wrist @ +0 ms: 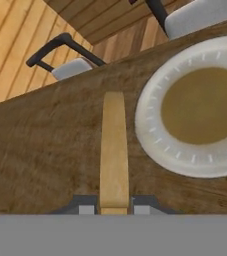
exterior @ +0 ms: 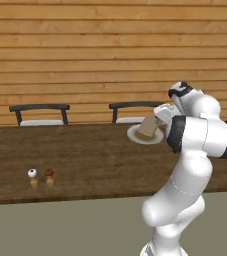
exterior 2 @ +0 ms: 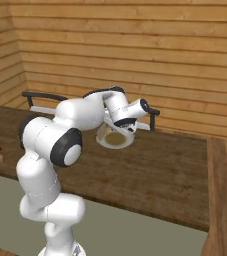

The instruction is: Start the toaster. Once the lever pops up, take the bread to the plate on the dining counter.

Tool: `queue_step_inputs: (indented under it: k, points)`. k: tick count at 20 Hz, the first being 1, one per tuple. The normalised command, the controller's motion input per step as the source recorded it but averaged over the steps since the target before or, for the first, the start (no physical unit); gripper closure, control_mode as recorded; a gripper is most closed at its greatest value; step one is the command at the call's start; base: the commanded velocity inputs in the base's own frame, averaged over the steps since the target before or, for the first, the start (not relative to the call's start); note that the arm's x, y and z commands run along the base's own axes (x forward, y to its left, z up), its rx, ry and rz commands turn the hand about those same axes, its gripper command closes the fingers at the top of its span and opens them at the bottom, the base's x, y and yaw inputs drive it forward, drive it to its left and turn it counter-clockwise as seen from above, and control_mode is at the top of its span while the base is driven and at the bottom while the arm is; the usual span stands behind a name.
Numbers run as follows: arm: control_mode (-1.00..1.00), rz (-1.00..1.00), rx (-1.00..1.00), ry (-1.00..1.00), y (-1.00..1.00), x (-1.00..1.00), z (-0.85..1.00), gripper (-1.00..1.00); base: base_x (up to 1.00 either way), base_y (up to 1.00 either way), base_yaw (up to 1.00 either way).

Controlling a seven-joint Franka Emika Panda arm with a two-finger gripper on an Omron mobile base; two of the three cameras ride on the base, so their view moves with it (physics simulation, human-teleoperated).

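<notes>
My gripper (wrist: 114, 207) is shut on the bread (wrist: 113, 150), a pale tan slice that I see edge-on between the two fingertips. It hangs above the dining counter (wrist: 45, 150), just left of the plate (wrist: 150, 145) in the hand view. The plate is round and white with a brownish middle. From the left base view, the bread (exterior: 147, 127) hangs tilted under the gripper (exterior: 157, 119), in front of the plate (exterior: 135, 136) at the far side of the dining counter (exterior: 85, 155). In the right base view, the hand (exterior 2: 127, 122) hovers over the plate (exterior 2: 105, 142). The toaster is out of view.
Two dark-framed chairs (exterior: 40, 112) (exterior: 132, 106) with white seats stand behind the counter, against a wood-plank wall. A salt shaker (exterior: 32, 177) and a pepper shaker (exterior: 49, 176) stand near the counter's front left. The counter's front edge runs above a grey-beige panel (exterior: 60, 225).
</notes>
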Motion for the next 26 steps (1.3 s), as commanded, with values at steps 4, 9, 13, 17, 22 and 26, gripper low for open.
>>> queue_step_inputs:
  k: [4,9,13,17,22,26]
  points:
    - [-1.0,0.0,-0.03,0.0,0.0,0.08,-0.15,1.0,0.0,0.0,0.0]
    - [-1.0,0.0,-0.03,0.0,0.0,0.22,-0.19,1.0,0.0,0.0,0.0]
    - [-1.0,0.0,-0.02,-0.02,0.0,0.21,-0.18,1.0,0.0,0.0,0.0]
    - [-1.0,0.0,-0.01,-0.01,0.0,0.25,-0.2,1.0,0.0,0.0,0.0]
    - [-1.0,0.0,0.0,-0.02,0.0,0.29,-0.18,1.0,0.0,0.0,0.0]
    - [-1.0,0.0,0.0,-0.03,0.0,0.19,-0.21,1.0,0.0,0.0,0.0]
